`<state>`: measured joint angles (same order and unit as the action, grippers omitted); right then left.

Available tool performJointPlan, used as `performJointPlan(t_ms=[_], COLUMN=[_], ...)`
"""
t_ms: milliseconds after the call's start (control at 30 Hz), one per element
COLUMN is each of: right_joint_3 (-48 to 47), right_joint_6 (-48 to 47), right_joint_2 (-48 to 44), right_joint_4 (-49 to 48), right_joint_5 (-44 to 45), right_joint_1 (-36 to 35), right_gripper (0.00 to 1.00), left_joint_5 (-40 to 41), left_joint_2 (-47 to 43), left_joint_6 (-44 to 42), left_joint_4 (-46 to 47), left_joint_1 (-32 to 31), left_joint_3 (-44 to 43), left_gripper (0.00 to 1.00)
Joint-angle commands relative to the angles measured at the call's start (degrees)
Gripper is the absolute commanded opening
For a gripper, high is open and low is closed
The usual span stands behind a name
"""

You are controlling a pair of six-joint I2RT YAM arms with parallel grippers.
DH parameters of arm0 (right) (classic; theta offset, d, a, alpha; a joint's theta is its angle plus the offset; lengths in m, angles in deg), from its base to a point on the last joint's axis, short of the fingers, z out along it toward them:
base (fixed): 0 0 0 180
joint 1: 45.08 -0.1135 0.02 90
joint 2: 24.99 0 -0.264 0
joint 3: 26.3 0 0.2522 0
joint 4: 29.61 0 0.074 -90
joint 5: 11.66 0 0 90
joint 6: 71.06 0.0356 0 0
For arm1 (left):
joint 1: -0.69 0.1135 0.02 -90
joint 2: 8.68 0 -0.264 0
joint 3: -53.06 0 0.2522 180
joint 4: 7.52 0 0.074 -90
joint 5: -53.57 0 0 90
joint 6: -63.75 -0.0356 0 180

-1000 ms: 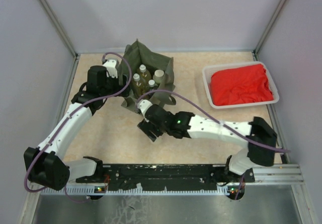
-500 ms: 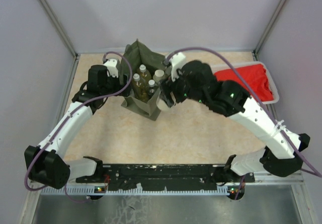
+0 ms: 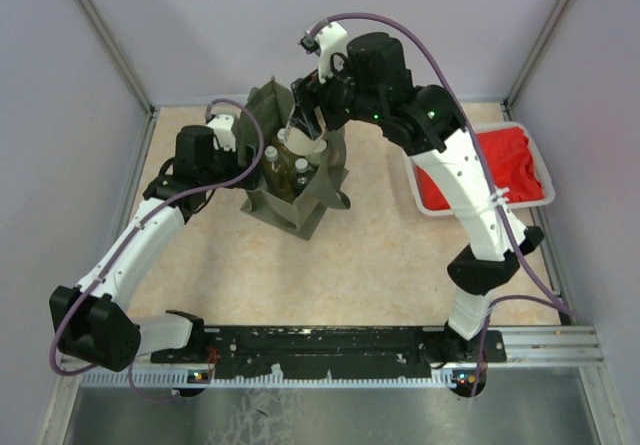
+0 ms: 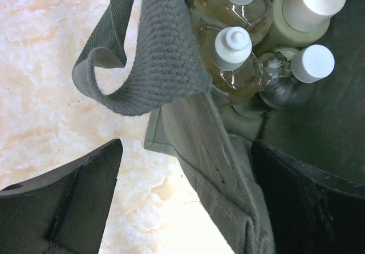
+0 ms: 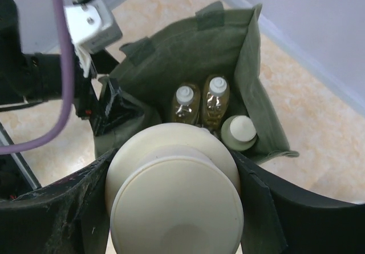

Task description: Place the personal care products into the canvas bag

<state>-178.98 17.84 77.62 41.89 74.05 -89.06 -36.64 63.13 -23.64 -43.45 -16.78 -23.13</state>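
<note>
The left end effector (image 4: 187, 145) sits left of centre in the top view. It is spread to its widest and grips nothing. Its wrist view shows it straddling the left wall of the bag (image 3: 300, 200), with one finger (image 4: 68, 200) outside over the bench (image 3: 380, 255) and the other inside. A handle loop (image 4: 154, 54) flops over that wall.

The bag stands open at upper centre of the top view. Four bottles stand upright inside it, packed close together: two amber ones (image 4: 228, 51), a pale beige one (image 4: 302, 11) and a clear one (image 4: 296, 71).

Just above the bag's mouth hangs the right end effector (image 5: 174, 168). It is partly closed, with a finger on either side of a fifth bottle (image 5: 177, 214), a cream-capped one pointing cap-first at the wrist camera. That bottle is over the opening, above the others. Whether it touches them cannot be told.

At the right edge a white tray (image 3: 548, 180) holds a red cloth (image 3: 510, 160), well apart from the bag.
</note>
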Motion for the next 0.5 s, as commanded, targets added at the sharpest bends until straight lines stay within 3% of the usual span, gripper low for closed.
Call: performJointPlan(t_ms=[0, 233, 467], right_joint_3=[6.1, 31.0, 34.2], right_joint_6=[0.4, 1.0, 3.8], right_joint_2=[-2.1, -7.4, -4.5], right_joint_4=[-11.1, -28.7, -33.3], right_joint_5=[-4.8, -12.1, -18.4], right_joint_1=[1.1, 1.1, 1.0], right_gripper=[0.00, 0.00, 0.00], left_joint_5=[0.5, 2.2, 5.2], left_joint_2=[0.5, -0.8, -0.8], left_joint_6=[-1.9, -3.1, -4.5], left_joint_4=[-2.5, -4.9, -8.6], left_joint_1=[0.0, 0.1, 0.1], left_joint_3=[-3.0, -5.4, -7.6], left_gripper=[1.00, 1.00, 1.00])
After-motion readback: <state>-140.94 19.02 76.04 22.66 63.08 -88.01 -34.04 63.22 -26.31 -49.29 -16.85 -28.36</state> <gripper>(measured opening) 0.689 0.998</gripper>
